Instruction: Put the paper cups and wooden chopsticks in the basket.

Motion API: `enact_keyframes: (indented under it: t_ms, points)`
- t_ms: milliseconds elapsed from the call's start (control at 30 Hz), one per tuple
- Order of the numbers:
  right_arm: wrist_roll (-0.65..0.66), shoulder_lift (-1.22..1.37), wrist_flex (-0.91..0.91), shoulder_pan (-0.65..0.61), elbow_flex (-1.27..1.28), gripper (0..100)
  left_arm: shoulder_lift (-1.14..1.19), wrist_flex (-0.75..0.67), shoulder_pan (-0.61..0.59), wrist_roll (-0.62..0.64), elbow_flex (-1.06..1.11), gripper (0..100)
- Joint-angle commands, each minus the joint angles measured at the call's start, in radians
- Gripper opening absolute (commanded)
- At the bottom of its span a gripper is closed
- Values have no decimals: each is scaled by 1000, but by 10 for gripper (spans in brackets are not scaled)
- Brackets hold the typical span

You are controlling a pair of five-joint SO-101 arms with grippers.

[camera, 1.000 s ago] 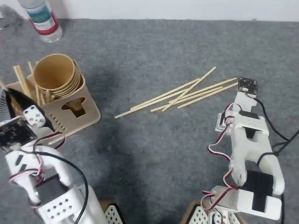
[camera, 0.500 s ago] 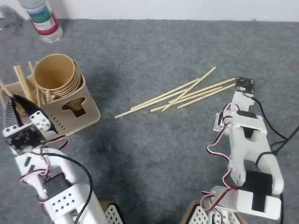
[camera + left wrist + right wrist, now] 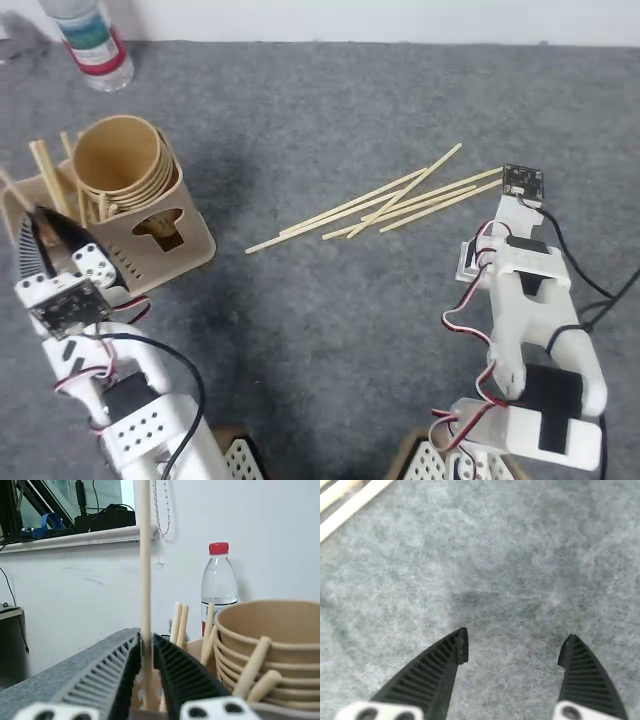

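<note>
Shifting lower along the frame's left side, left gripper (image 3: 146,639) stays clamped on one wooden chopstick (image 3: 145,555) over the basket (image 3: 185,235), delivery pending; right gripper (image 3: 516,635) gapes wide.

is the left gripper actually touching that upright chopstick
Touching. The left wrist view shows the left gripper shut on the chopstick, with both jaws pressed against its sides.

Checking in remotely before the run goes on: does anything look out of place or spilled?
Only the loose chopsticks: they lie crossed in a scattered heap on the carpet, apart from the basket. The left jaws clamp one chopstick upright over it. Nothing looks spilled or damaged.
</note>
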Motion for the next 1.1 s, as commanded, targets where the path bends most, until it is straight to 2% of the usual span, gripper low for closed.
enact_keyframes:
  t_ms: [0, 367, 433, 567, 667, 767, 867, 933, 1067]
  points:
    - [12, -8, 2, -7, -55, 299, -12, -25, -37, 87, -4, 111]
    - [12, -8, 2, -7, -55, 299, -14, 37, -52, 124, -39, 117]
    - [12, -8, 2, -7, -55, 299, -14, 158, -49, 127, -125, 117]
    - [12, -8, 2, -7, -55, 299, -12, 522, -3, 173, -397, 118]
    - [12, -8, 2, -7, -55, 299, -9, 781, 121, 172, -610, 119]
    - [12, -8, 2, -7, -55, 299, -5, 993, 322, 130, -811, 119]
    - [12, -8, 2, -7, -55, 299, 11, 1143, 577, 37, -955, 116]
    - [12, -8, 2, -7, -55, 299, 77, 1218, 706, 0, -1020, 115]
    - [12, -8, 2, -7, -55, 299, 336, 1326, 778, -40, -1113, 119]
